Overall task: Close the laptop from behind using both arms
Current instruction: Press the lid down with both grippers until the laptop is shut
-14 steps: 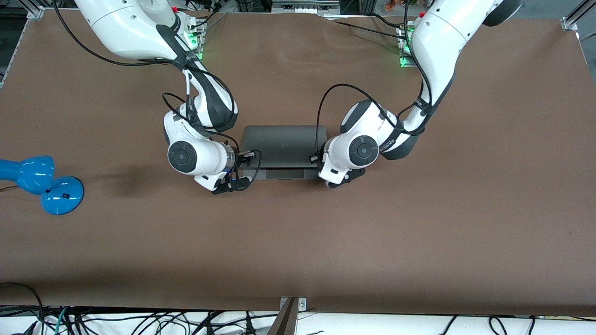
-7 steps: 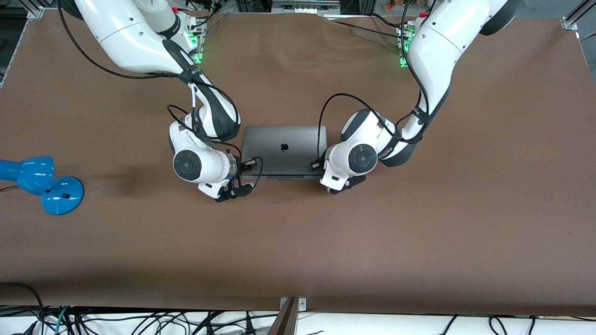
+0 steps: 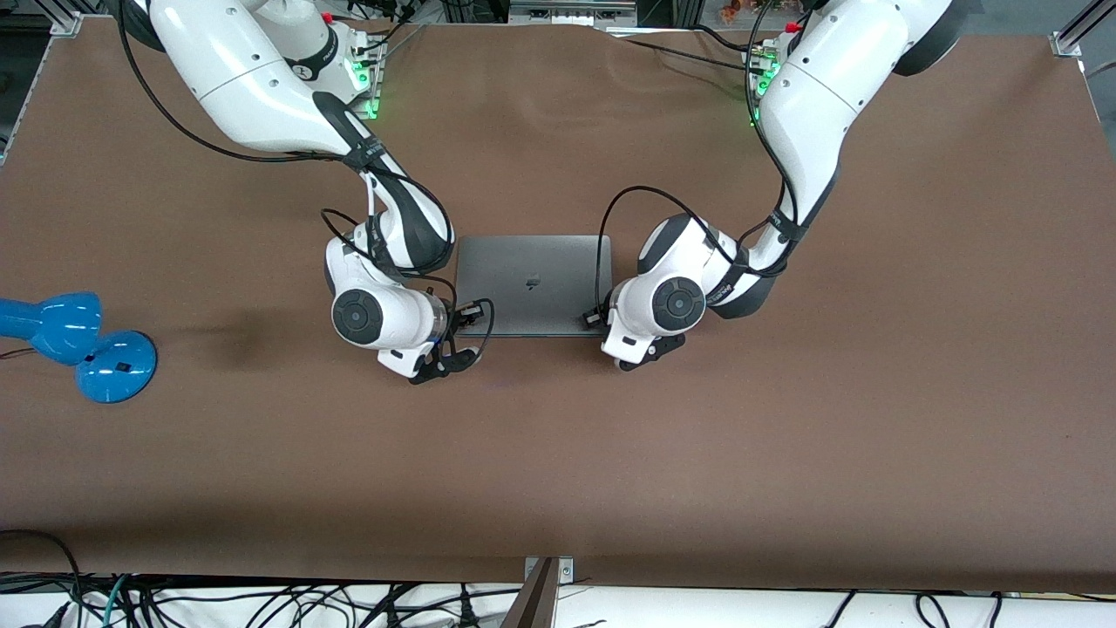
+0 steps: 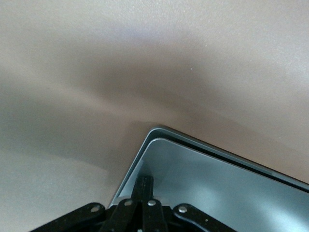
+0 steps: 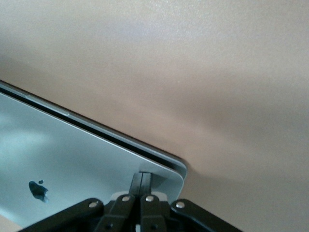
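Pressing laptop (image 3: 533, 283) lid corners: left pincer (image 4: 143, 191), right pincer (image 5: 141, 186), both closed

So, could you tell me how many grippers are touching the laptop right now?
2. The left gripper presses shut on the lid corner of the laptop toward the left arm's end; the right gripper presses shut on the corner toward the right arm's end.
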Tool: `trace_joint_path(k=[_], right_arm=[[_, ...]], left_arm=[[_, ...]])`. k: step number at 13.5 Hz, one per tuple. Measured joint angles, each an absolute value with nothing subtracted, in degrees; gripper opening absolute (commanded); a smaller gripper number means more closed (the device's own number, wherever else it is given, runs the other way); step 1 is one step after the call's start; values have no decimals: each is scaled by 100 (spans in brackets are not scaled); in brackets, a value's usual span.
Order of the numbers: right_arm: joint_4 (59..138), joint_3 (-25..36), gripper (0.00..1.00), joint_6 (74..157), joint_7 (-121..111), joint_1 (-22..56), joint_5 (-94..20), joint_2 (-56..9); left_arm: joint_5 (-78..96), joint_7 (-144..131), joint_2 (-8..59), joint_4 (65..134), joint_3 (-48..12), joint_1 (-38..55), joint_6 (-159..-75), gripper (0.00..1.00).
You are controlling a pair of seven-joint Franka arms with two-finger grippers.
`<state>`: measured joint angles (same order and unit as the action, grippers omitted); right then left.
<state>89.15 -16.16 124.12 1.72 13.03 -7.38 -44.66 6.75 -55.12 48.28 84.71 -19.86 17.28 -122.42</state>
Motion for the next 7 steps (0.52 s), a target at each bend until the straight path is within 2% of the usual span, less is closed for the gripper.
trace_joint_path(k=[4, 5, 6, 7], right_arm=[[8909, -1608, 2, 12465, 146, 1304, -738, -4512], [8908, -1608, 16, 12466, 146, 1304, -738, -4514], [8907, -1608, 65, 12467, 146, 1306, -738, -4514], [8904, -1608, 100, 12469, 146, 1310, -738, -4514]], left_arm=[[675, -5512, 4906, 8459, -1984, 1748, -12351, 0], [675, -5512, 4907, 8455, -1984, 1749, -12351, 0], [675, -5512, 4909, 8453, -1983, 1749, -12351, 0], [675, -5512, 4909, 8453, -1983, 1749, -12350, 23]])
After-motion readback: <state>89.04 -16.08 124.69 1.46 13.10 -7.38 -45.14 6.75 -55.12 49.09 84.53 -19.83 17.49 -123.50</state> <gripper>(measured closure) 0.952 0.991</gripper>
